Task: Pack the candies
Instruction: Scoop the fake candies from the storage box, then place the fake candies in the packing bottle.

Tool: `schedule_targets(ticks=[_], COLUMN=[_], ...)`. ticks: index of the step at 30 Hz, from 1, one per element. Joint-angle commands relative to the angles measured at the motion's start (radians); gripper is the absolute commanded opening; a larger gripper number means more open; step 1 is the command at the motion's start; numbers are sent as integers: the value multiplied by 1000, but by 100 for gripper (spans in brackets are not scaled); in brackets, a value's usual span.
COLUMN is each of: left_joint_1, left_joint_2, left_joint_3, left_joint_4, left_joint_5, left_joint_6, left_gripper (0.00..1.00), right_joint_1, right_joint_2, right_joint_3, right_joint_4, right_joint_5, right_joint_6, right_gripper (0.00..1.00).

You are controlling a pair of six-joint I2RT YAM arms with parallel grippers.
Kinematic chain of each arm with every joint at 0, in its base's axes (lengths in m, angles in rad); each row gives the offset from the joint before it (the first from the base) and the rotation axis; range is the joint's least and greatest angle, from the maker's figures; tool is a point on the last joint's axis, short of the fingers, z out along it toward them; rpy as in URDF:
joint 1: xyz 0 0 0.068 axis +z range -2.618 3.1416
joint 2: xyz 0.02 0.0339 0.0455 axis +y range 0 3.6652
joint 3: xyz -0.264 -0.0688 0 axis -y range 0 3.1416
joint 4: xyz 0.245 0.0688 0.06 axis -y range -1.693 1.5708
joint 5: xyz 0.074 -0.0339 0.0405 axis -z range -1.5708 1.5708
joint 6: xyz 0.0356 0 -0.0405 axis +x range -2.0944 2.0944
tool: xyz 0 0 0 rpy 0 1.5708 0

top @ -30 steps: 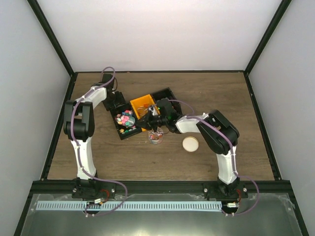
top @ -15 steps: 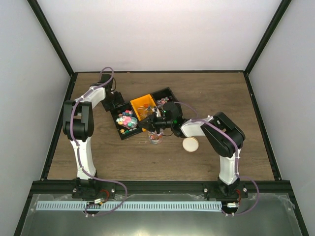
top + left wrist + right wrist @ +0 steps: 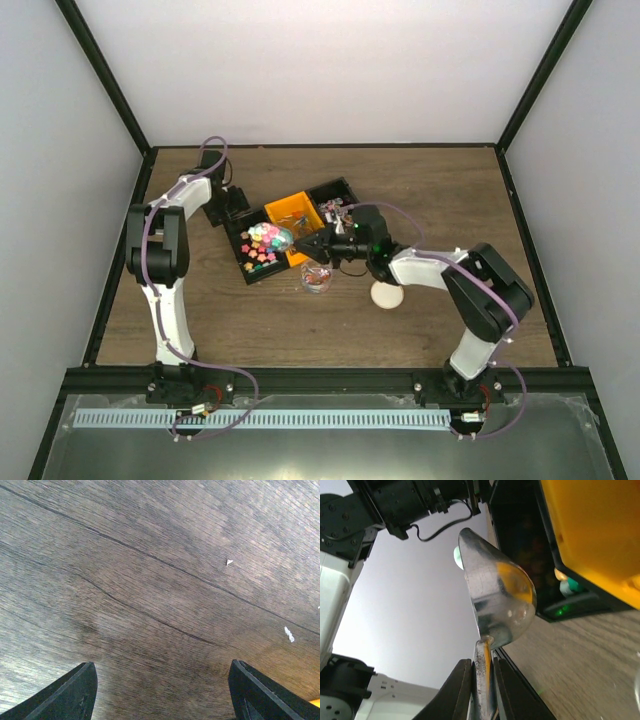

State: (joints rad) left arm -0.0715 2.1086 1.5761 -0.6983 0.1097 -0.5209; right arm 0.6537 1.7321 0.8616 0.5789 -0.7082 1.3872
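The candies (image 3: 262, 244), a heap of tiny pink, green, yellow and blue sweets, lie in a spoon's bowl over a black tray compartment (image 3: 247, 270) with more. My right gripper (image 3: 330, 246) is shut on the handle of the metal spoon (image 3: 308, 246), right of the candies and behind the clear jar (image 3: 317, 279). In the right wrist view the gripper (image 3: 482, 680) clamps the spoon (image 3: 497, 597) on edge; a pale green sweet (image 3: 456, 556) peeks from behind its bowl, and two candies (image 3: 567, 586) show in the tray. My left gripper (image 3: 226, 206) (image 3: 162, 692) is open and empty over bare wood behind the tray.
An orange bin (image 3: 292, 214) (image 3: 600, 535) and another black compartment (image 3: 335, 195) adjoin the tray. The cream round lid (image 3: 387, 294) lies right of the jar. The wooden table (image 3: 160, 580) is walled by a black frame.
My right arm has drawn back to the right with the spoon, lifting the candy heap. The left arm has barely moved.
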Motion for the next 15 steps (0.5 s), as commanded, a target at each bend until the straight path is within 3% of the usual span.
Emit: schedule_targets(ticks=[1,9,15], left_joint_1=[7,15,15], left_joint_2=[5,10,10], left_joint_3=[12,9,-11], left_joint_4=[-14,-11,-1], left_joint_5=[0,-4,-1], left_joint_6=[1,0,0], left_gripper=[74,74,74], right_joint_1=[-16,-60,-122], right_joint_2=[-113,-365,-589], right_joint_3=[-86,-313,-311], right_joint_4=[45,10,-371], right_joint_5=[-6,4,1], right_joint_6=[-13,-21,-195], right_gripper=[1,1,1])
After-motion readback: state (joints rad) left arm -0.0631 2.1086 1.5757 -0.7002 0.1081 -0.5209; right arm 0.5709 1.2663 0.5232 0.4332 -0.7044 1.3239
